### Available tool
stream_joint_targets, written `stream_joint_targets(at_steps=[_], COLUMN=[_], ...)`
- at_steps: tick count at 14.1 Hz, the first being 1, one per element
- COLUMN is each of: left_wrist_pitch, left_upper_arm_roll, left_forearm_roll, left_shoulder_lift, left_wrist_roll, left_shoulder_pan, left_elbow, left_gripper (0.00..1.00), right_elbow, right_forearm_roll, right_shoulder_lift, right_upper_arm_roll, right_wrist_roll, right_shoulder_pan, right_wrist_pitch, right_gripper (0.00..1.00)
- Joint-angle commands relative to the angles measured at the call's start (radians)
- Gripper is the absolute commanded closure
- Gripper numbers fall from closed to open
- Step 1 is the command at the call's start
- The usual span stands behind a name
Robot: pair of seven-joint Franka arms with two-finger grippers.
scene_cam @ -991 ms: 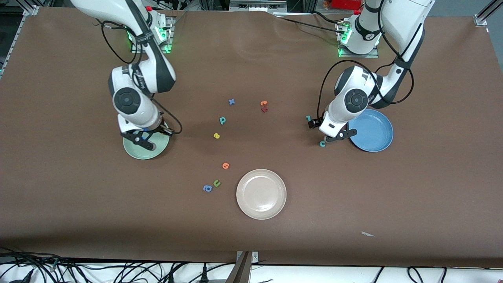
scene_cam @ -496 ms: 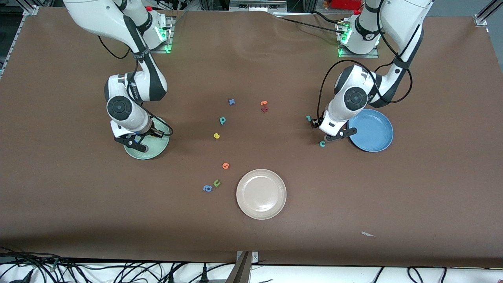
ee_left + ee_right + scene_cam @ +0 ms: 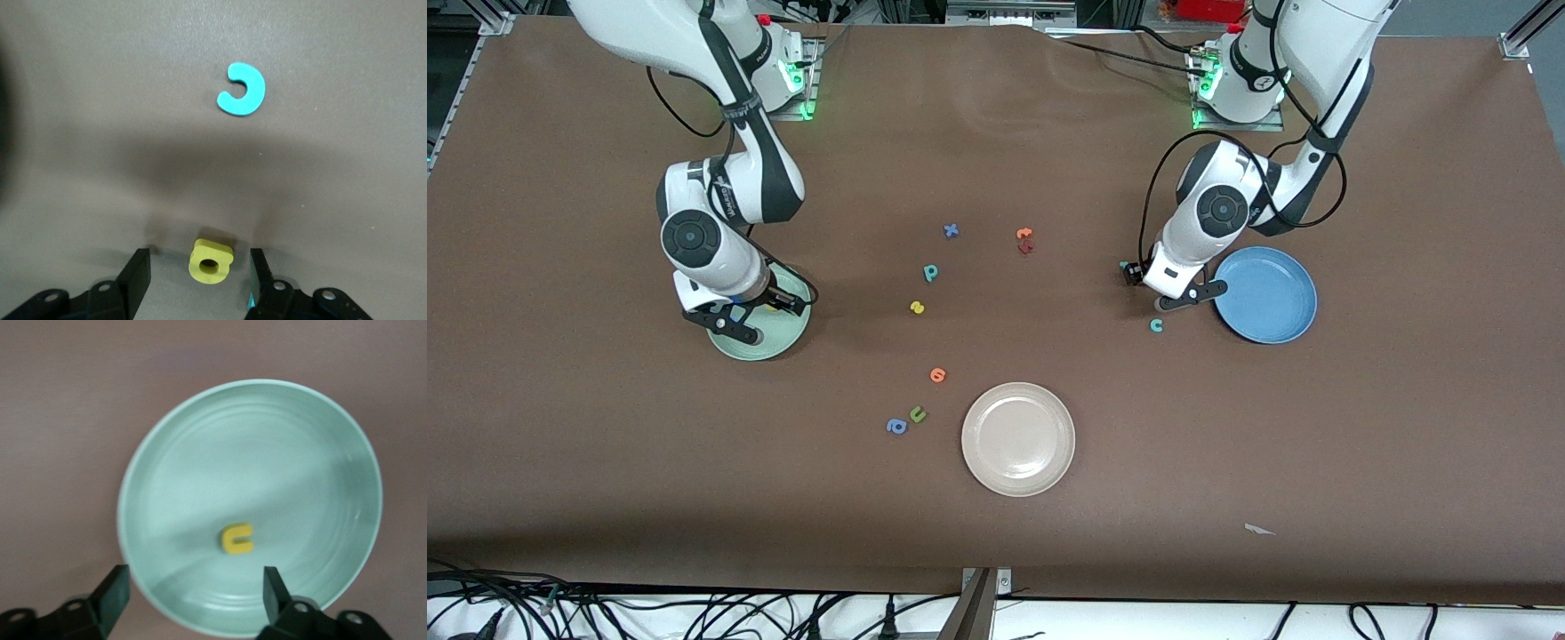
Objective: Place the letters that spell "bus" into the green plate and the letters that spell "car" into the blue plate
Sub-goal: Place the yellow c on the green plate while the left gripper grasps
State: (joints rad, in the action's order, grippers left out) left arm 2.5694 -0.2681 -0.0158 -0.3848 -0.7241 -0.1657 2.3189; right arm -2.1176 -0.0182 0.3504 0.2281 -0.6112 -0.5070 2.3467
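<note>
My right gripper [image 3: 751,316] [image 3: 193,590] hangs open over the green plate [image 3: 769,342] [image 3: 267,447]. A yellow u [image 3: 237,539] lies loose in that plate. Next to the blue plate [image 3: 1272,302], my left gripper [image 3: 1163,289] [image 3: 199,273] stands low and open, its fingers either side of a yellow a [image 3: 211,261] on the table without touching it. A teal c [image 3: 1156,325] [image 3: 242,89] lies close by, nearer the front camera. A teal r [image 3: 1124,265] peeks out beside the left hand. The teal b [image 3: 931,272] and yellow s [image 3: 917,308] lie mid-table.
A cream plate [image 3: 1018,438] sits toward the front camera. Other loose letters: blue x [image 3: 951,231], orange and dark red ones [image 3: 1024,238], an orange one [image 3: 937,375], olive u [image 3: 917,414], blue a [image 3: 896,427]. A white scrap [image 3: 1258,530] lies near the front edge.
My right gripper has opened over the green plate and the yellow u now lies free in it. My left gripper shifted slightly away from the blue plate and narrowed its fingers.
</note>
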Motion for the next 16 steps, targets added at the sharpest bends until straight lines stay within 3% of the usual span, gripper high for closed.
stream_joint_targets(at_steps=[1,4,7,8,10,13,16], left_wrist_pitch=[0.015,0.018,0.032,0.040,0.048,0.048,0.048], left_upper_arm_roll=[0.001,0.001,0.001,0.001,0.003,0.003,0.003], left_forearm_roll=[0.025,0.027,0.027,0.027,0.027,0.027,0.027], left_shoulder_lift=[0.026,0.017,0.011,0.006,0.001,-0.003,-0.003], left_wrist_roll=[-0.031,-0.031,-0.031,-0.031,-0.031,-0.031,-0.031], left_shoulder_pan=[-0.008,-0.006,-0.008,-0.008,-0.008,-0.008,-0.008], left_elbow=[0.027,0.023,0.019,0.019,0.016,0.014,0.011], left_gripper=[0.38,0.41,0.41,0.45,0.46,0.46,0.51], right_elbow=[0.031,0.083,0.133,0.160,0.223,0.347,0.349], right_forearm_roll=[-0.011,-0.014,-0.005,-0.011,-0.011,-0.011,0.003], right_shoulder_lift=[-0.007,0.027,0.100,0.129,0.200,0.284,0.305], right_upper_arm_roll=[-0.103,-0.197,-0.205,-0.205,-0.204,-0.205,-0.204], right_wrist_roll=[-0.048,-0.074,-0.194,-0.206,-0.263,-0.358,-0.372], right_shoulder_pan=[-0.002,-0.008,-0.051,-0.074,-0.113,-0.133,-0.134], right_wrist_pitch=[-0.023,0.011,0.061,0.097,0.108,0.097,0.097], right_gripper=[0.00,0.00,0.01,0.11,0.44,0.44,0.44])
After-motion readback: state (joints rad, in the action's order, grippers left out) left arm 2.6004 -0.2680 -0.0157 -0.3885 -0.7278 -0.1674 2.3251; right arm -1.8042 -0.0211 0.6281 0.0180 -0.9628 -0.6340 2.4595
